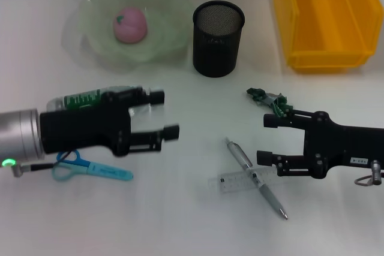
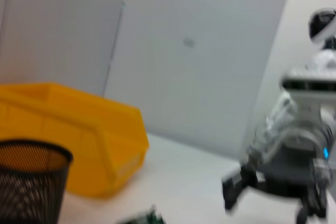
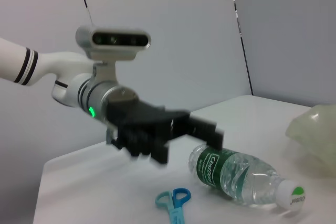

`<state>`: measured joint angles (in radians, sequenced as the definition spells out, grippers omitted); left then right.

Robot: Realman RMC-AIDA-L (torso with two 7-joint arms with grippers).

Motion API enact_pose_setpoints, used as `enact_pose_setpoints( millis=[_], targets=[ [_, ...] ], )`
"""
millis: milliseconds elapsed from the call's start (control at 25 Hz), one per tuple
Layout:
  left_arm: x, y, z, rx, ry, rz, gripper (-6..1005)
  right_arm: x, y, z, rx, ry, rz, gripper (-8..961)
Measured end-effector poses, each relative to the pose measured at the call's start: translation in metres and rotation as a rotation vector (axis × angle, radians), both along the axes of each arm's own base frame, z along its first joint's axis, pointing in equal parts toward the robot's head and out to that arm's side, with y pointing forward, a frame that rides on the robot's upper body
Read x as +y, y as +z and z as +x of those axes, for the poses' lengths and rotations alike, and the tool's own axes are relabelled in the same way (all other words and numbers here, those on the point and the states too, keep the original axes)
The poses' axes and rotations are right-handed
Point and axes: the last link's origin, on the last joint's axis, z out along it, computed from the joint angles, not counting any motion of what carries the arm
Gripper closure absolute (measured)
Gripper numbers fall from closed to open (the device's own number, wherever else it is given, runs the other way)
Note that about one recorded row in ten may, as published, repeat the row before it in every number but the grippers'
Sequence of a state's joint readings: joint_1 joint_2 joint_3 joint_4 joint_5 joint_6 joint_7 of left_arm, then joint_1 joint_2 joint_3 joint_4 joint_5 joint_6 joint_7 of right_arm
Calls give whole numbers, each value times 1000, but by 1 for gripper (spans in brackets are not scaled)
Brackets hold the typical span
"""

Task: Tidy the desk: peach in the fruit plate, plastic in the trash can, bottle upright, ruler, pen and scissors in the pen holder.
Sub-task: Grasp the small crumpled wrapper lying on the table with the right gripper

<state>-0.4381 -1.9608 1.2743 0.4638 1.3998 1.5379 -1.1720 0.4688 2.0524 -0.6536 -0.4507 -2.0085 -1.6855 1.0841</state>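
A pink peach (image 1: 130,26) lies in the pale green fruit plate (image 1: 162,4) at the back left. The clear bottle (image 1: 84,98) with a green label lies on its side (image 3: 239,174), partly hidden by my left gripper (image 1: 164,114), which hovers open over it with nothing between its fingers. Blue scissors (image 1: 90,168) lie in front of that arm. A silver pen (image 1: 257,178) lies across a clear ruler (image 1: 237,182) at front centre. My right gripper (image 1: 267,139) stands open, just in front of the green plastic scrap (image 1: 270,100).
The black mesh pen holder (image 1: 218,39) stands at back centre, and a yellow bin (image 1: 327,16) at the back right. The left wrist view shows the bin (image 2: 89,140) and the holder (image 2: 29,187).
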Motion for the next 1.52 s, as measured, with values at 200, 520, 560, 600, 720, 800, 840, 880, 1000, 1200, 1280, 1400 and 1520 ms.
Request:
enact_pose_setpoints(
  millis=[200,520,560,600,720,800,840,880,1000,1200,1280,1400,1520],
  targets=[
    [-8,-4,-19,83,-11,53,182,1,1,0,-3,-2,-2,259],
    [-9,-6,-21,94,-23,60,182,1,2,0,-2,-6,-4,263],
    [-9,-6,-21,94,-23,60,182,1,2,0,-1,-5,-5,263],
    [-9,-6,-21,94,-23,60,182,1,2,0,-1,-5,-5,264],
    [-9,-7,-20,94,-23,59,182,0,6,-2,13,-3,-23,266],
    [-10,-8,-20,93,-24,60,182,3,13,-5,21,-14,-47,267],
    [-10,-8,-20,94,-26,62,182,8,24,-9,18,-33,-72,267],
    [-10,-8,-20,94,-26,62,182,8,24,-9,18,-33,-72,268],
    [-10,-10,-21,97,-24,66,182,18,42,-18,-12,-51,-103,270],
    [-10,-11,-20,98,-33,71,182,40,68,-37,-147,-88,-171,272],
    [-11,-12,-20,98,-33,72,182,51,74,-46,-218,-106,-194,273],
    [-11,-12,-20,97,-33,72,182,65,77,-57,-329,-111,-218,275],
    [-11,-13,-20,98,-33,72,182,78,76,-67,-430,-99,-212,277]
  ],
)
